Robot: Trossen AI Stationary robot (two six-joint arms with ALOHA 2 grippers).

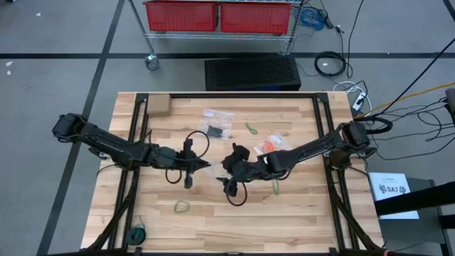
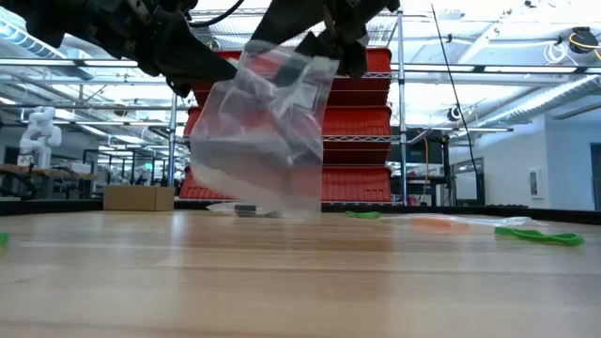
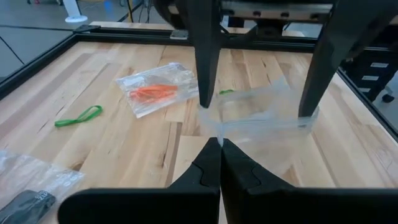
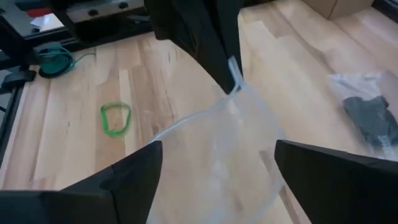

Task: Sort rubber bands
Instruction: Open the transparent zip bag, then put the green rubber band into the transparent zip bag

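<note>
Above the table (image 1: 213, 213) centre, the left gripper (image 3: 219, 144) pinches one edge of a clear bag (image 3: 261, 115). Facing it, the right gripper (image 4: 217, 155) stands spread wide inside the bag's mouth. A green rubber band (image 1: 182, 207) lies near the table's front edge.

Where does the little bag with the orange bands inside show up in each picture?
High view: bag of orange bands, right of the table's centre.
Low view: far back on the table, right of centre.
Left wrist view: upper left.
Right wrist view: not in it.
Shared landmark: the green band lying near it.

The white sheet (image 1: 395, 193) lying out past the right arm's base carries large print that reads "SA7".
</note>
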